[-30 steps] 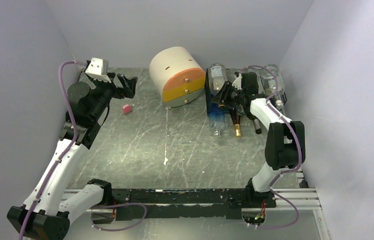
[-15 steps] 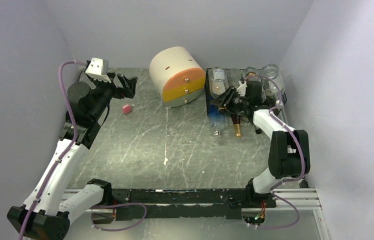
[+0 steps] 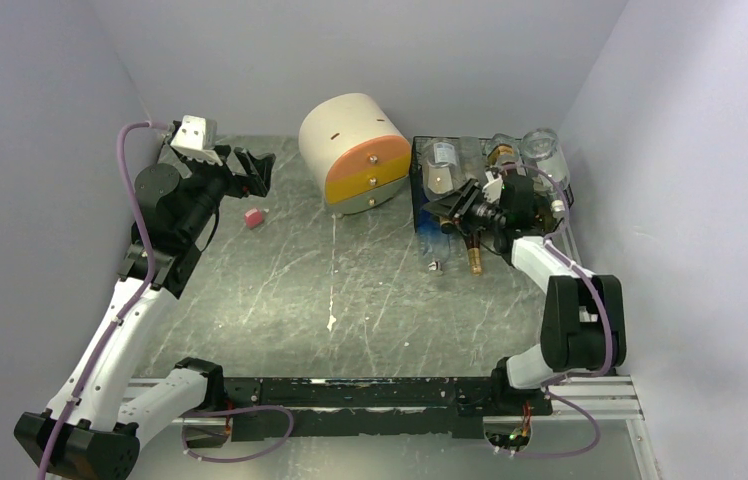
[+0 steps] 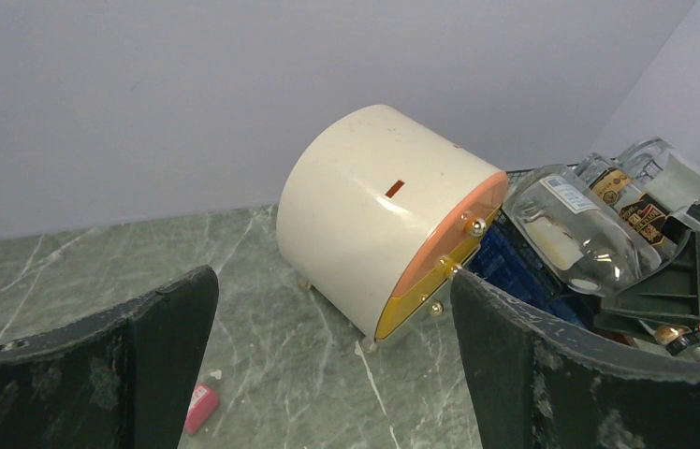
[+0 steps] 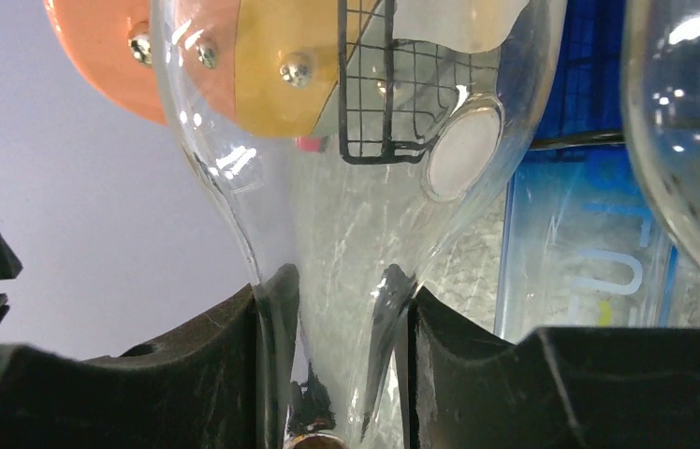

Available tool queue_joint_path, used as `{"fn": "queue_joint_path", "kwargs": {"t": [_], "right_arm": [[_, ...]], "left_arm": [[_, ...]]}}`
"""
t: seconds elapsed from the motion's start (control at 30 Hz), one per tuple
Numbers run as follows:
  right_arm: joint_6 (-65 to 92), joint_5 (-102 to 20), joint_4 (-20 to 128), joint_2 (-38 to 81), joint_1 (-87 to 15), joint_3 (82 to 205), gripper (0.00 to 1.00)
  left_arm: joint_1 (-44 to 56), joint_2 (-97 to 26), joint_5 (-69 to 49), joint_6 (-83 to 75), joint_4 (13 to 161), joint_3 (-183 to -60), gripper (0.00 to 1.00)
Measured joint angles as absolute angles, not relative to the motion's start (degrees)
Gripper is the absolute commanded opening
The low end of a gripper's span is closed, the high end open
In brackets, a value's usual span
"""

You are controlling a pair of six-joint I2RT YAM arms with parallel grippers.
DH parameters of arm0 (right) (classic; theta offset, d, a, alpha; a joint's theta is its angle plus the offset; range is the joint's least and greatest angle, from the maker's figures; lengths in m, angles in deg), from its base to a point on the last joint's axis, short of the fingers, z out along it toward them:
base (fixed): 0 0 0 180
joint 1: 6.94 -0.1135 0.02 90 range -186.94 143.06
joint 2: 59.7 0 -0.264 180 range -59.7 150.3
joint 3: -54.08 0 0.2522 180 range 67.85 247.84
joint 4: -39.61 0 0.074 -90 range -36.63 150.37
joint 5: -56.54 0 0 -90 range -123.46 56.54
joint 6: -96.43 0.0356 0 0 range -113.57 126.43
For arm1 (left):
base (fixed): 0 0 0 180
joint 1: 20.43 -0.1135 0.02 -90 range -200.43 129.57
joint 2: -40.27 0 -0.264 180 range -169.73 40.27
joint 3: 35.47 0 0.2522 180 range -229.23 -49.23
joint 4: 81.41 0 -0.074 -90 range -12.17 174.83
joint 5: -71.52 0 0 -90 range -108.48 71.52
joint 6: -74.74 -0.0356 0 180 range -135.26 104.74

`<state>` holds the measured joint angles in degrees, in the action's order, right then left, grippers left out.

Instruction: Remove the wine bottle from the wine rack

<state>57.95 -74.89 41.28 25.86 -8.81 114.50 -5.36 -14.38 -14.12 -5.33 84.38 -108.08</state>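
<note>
The wine rack (image 3: 418, 192), a black wire-mesh box, stands at the back right and holds several bottles. A clear glass wine bottle (image 3: 439, 168) with a white label lies tilted on its top left. My right gripper (image 3: 455, 205) is shut on this bottle's neck. In the right wrist view the clear wine bottle (image 5: 356, 140) widens away from the right gripper (image 5: 332, 374), both pads pressed on the glass neck, with the rack mesh (image 5: 370, 103) behind. My left gripper (image 3: 255, 170) hovers far left, open and holding nothing; its view shows the bottle (image 4: 571, 229).
A cream-and-orange round drawer unit (image 3: 355, 152) sits just left of the rack. A small pink block (image 3: 253, 217) lies near the left gripper. A blue-tinted bottle (image 3: 434, 245), a gold-capped bottle (image 3: 474, 262) and another clear bottle (image 3: 545, 155) are in the rack. Walls close in on three sides.
The right wrist and elbow have swung to the right and nearer, still gripping the clear bottle's neck, and the bottle has shifted a little with it. The left arm has not moved.
</note>
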Motion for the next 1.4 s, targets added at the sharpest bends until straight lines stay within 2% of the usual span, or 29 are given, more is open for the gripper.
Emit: {"fn": "queue_joint_path", "kwargs": {"t": [0.47,1.13,1.4], "right_arm": [[58.3,-74.1,40.0,21.4,-7.4,112.1,0.0],[45.3,-77.7,63.0,10.4,-7.2,118.8,0.0],[41.1,-77.8,71.2,9.4,-12.4,120.6,0.0]], "left_arm": [[-5.4,-14.6,-14.1,-5.3,84.4,-108.1,0.98],[-5.4,-18.8,-6.7,-4.7,81.8,-108.9,0.98],[-5.4,-21.2,-1.9,-5.5,82.0,-110.6,0.98]]}}
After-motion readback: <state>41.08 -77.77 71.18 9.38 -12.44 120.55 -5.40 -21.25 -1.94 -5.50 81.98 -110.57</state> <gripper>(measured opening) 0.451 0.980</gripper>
